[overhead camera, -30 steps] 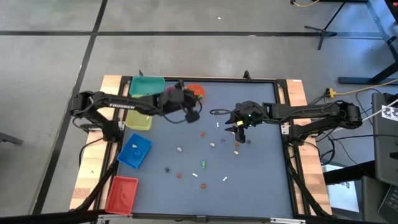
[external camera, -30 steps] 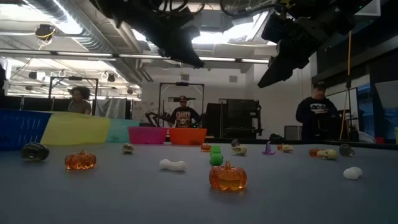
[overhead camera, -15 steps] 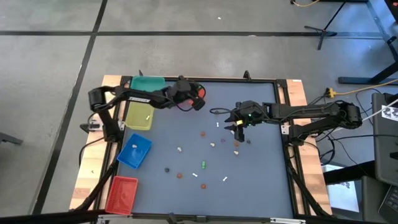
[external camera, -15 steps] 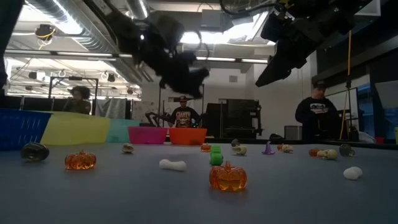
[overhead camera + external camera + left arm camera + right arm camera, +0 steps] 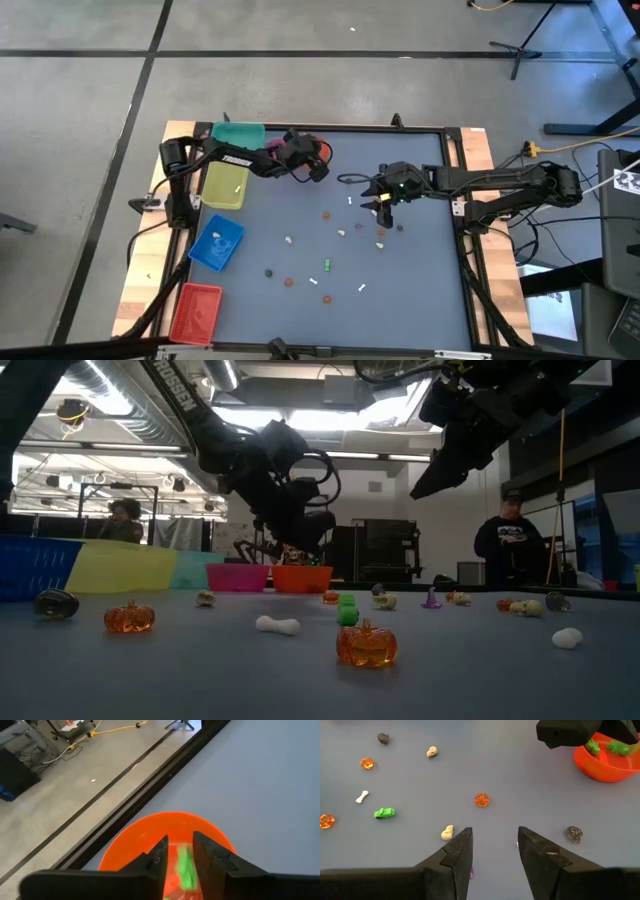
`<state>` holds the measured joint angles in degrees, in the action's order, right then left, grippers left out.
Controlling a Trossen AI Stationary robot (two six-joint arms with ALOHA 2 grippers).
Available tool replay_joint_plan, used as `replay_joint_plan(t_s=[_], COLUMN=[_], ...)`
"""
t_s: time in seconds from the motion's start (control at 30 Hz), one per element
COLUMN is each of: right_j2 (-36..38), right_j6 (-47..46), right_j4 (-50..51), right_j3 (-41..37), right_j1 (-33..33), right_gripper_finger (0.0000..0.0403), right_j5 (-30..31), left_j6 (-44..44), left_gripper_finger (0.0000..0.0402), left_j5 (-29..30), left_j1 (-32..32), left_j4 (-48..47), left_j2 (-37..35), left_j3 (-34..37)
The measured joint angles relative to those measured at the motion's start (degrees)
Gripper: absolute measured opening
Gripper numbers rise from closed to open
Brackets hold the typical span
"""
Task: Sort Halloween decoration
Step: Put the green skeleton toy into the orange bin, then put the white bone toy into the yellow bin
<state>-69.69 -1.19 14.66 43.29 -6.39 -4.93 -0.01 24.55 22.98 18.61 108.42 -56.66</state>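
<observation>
Left gripper (image 5: 180, 851), jaws parted, hangs above the orange bowl (image 5: 131, 836) at twelve o'clock, green trinket (image 5: 185, 866) between them. Right gripper (image 5: 495, 842) hovers spread mid-table. Many Halloween trinkets (image 5: 326, 264) remain unsorted.

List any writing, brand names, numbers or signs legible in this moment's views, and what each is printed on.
"TROSSEN": white lettering, partly cut off, on the left arm in the low view.
Same lettering on the left arm in the high view: small but legible.
Tag with a black-and-white pattern at the high view's right edge: unreadable.
White print on a person's dark shirt behind the table: too blurred to read.
Nothing written on the bins, bowl or trinkets.
</observation>
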Motion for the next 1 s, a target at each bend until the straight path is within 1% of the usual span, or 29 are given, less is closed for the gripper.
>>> replay_joint_plan(t_s=[0.2, 0.4, 0.73, 1.0], right_j2=[0.0, 0.0, 0.0, 0.0], right_j6=[0.0, 0.0, 0.01, 0.01], right_j4=[-0.02, 0.0, 0.02, 0.02], right_j3=[0.0, 0.0, 0.0, 0.0], right_j1=[0.0, 0.0, 0.0, 0.0], right_gripper_finger=[0.0156, 0.0156, 0.0156, 0.0156], right_j5=[0.0, 0.0, 0.0, 0.0], left_j6=[-2.56, -2.89, -4.47, -4.53], left_gripper_finger=[0.0118, 0.0146, 0.0153, 0.0154], left_j5=[0.0, 0.0, -0.69, -4.78], left_j1=[0.0, 0.0, -0.22, -1.5], left_j4=[-0.07, -0.11, -0.22, -1.09], left_j2=[-0.01, -0.01, -0.45, -5.46], left_j3=[0.0, 0.0, 0.0, 0.0])
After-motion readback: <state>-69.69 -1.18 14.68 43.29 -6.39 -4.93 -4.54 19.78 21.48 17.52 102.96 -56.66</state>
